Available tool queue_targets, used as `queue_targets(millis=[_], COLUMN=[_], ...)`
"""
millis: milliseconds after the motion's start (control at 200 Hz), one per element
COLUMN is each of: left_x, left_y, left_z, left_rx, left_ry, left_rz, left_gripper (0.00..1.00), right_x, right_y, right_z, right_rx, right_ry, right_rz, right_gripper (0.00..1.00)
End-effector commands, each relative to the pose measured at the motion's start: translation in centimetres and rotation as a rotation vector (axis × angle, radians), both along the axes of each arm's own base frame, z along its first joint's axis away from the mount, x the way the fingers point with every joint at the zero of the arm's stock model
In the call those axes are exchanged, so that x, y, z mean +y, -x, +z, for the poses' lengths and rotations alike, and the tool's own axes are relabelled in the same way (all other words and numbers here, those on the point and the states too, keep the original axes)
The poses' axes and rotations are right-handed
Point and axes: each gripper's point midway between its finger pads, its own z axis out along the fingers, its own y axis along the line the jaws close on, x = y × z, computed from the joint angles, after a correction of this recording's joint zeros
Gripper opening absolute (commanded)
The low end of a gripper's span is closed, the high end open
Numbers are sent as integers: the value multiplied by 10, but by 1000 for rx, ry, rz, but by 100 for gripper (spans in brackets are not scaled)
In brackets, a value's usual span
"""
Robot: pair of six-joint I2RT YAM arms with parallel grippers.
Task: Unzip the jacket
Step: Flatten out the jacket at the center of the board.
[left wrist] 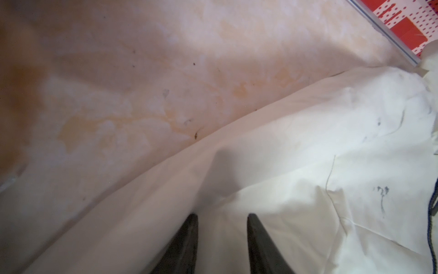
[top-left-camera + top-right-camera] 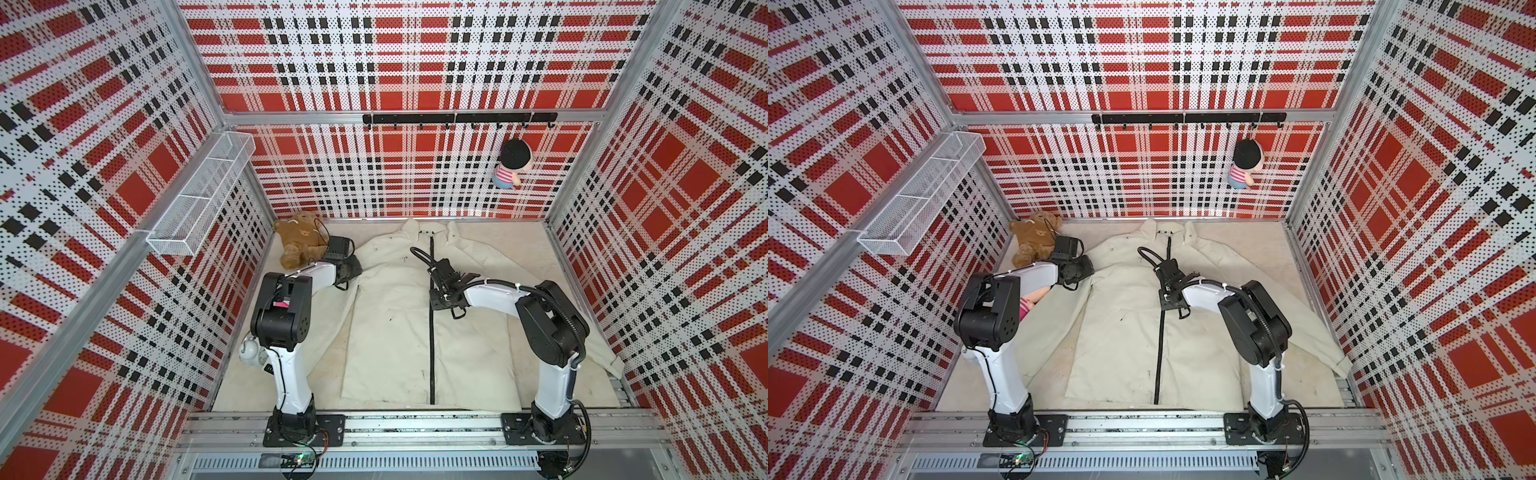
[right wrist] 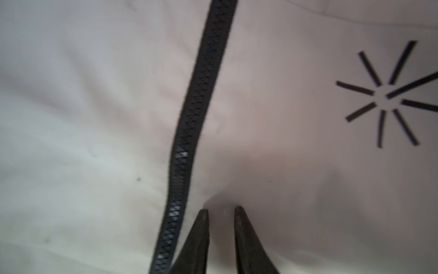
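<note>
1. The left arm (image 2: 291, 374) and right arm (image 2: 555, 386) each have glossy white links joined by bulky black joint housings.
2. A ribbed black hose (image 2: 566, 314) runs along the right arm, fastened with white ties (image 2: 517, 285). A thin black wire (image 2: 283, 374) runs down the left arm.
3. Black base plates (image 2: 332, 428) carry small screws.
4. The left gripper (image 1: 222, 217) and right gripper (image 3: 221, 211) each end in two dark, tapering fingers.

Jacket (image 2: 390, 324) cream, blk zipper (image 2: 432, 357) — walls (image 2: 415, 62) red/wht/blk plaid, bear (image 2: 297, 239) brown.

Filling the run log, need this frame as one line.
step: unzip not started | zipper: closed | left jaws: apart, over jacket shoulder | right jaws: narrow gap, beside zipper
</note>
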Motion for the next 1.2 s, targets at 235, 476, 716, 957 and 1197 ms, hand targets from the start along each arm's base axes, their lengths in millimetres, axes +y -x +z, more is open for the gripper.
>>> queue_targets(millis=[235, 476, 716, 957, 1197], left_x=[-2, -4, -3, 6, 13], left_y=[2, 4, 3, 10, 16], left_z=[-3, 13, 51, 100, 105], left_rx=[5, -19, -104, -216, -219], left_ry=[-7, -9, -48, -74, -43], left_rz=[-43, -46, -27, 10, 24], left_gripper=[42, 44, 58, 71, 69], right_x=[-73, 18, 58, 38, 22], right_y=[-6, 32, 84, 129, 157], right_z=[14, 58, 47, -1, -38], right_rx=[43, 67, 111, 195, 264], right_ry=[143, -263, -257, -39, 16], right_rz=[26, 74, -2, -65, -76], right_gripper=[35, 78, 76, 71, 37])
